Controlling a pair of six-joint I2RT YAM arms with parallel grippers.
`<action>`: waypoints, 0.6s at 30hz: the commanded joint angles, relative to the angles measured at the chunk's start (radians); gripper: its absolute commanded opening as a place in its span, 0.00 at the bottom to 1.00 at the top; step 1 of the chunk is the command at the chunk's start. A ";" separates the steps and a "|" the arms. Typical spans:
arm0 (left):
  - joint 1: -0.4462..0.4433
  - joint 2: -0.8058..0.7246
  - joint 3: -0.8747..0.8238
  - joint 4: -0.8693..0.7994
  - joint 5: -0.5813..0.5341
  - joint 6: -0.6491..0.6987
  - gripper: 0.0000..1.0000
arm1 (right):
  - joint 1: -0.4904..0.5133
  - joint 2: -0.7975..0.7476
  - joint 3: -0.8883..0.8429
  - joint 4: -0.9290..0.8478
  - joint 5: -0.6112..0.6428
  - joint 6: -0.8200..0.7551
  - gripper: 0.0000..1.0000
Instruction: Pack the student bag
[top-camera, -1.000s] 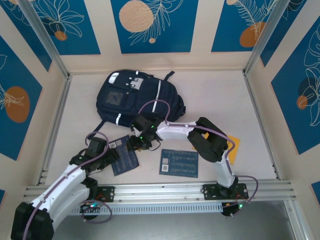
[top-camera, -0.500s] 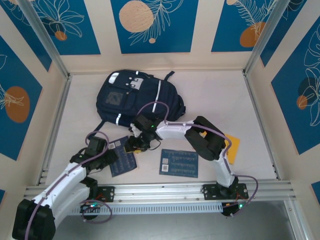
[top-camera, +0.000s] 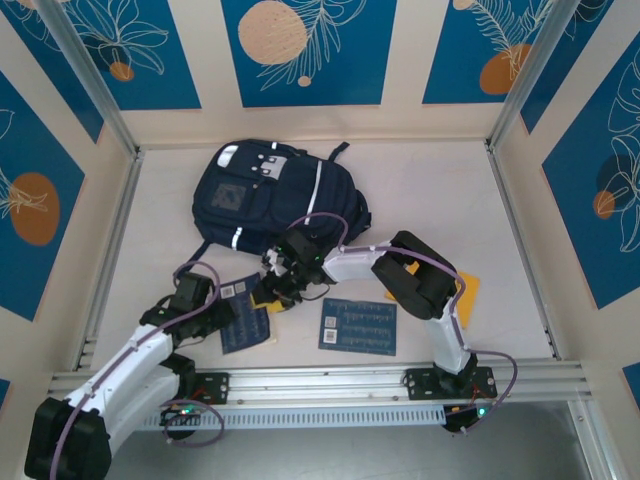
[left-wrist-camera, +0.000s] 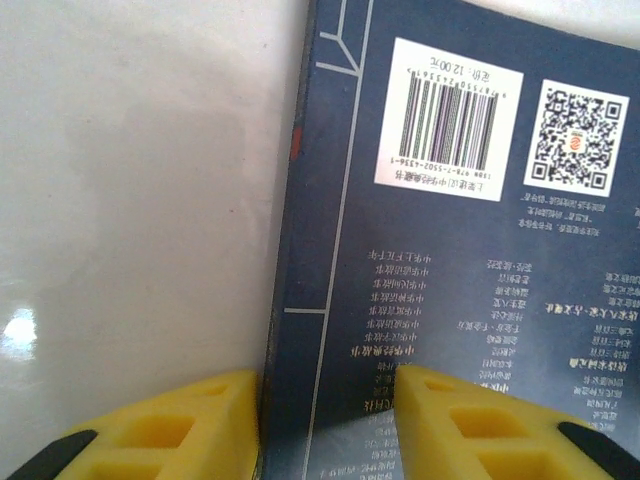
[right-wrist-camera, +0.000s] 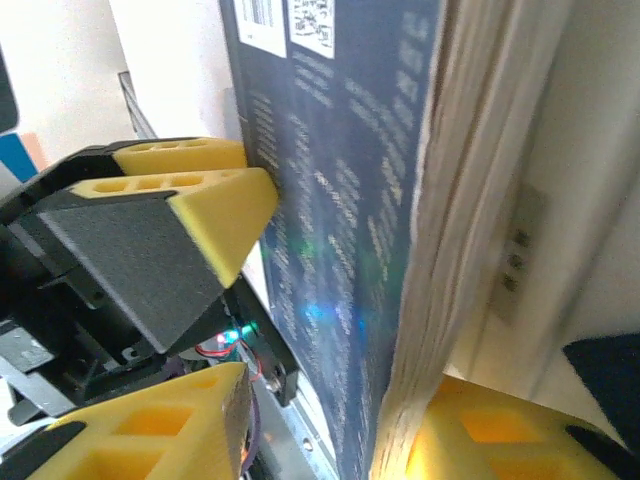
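The student bag (top-camera: 262, 190), dark navy with white stripes, lies flat at the back of the table. In front of it lies a dark blue book (top-camera: 247, 322) with a barcode (left-wrist-camera: 447, 120) on its cover. My left gripper (top-camera: 222, 318) (left-wrist-camera: 325, 400) is at the book's left edge, jaws apart, one yellow finger on the table and the other on the cover. My right gripper (top-camera: 276, 294) (right-wrist-camera: 335, 400) straddles the opposite edge, which is raised. One finger (right-wrist-camera: 470, 430) touches the pages; the other stands off the cover.
A second dark blue book (top-camera: 358, 326) lies flat to the right, near the front rail (top-camera: 330, 382). An orange card (top-camera: 466, 297) lies partly under the right arm. Panel walls close in the table on three sides.
Both grippers' jaws have narrowed on the book. The right gripper has shifted slightly toward the front and right, and that edge of the book has tilted up.
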 joint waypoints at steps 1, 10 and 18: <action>-0.018 0.041 -0.044 0.181 0.308 0.014 0.38 | 0.001 -0.007 -0.001 0.017 -0.051 0.005 0.42; -0.021 0.046 -0.010 0.149 0.333 0.020 0.39 | 0.006 -0.027 0.010 -0.148 0.137 -0.094 0.16; -0.024 -0.016 0.066 0.058 0.355 0.025 0.76 | -0.046 -0.216 -0.158 -0.084 0.104 -0.130 0.08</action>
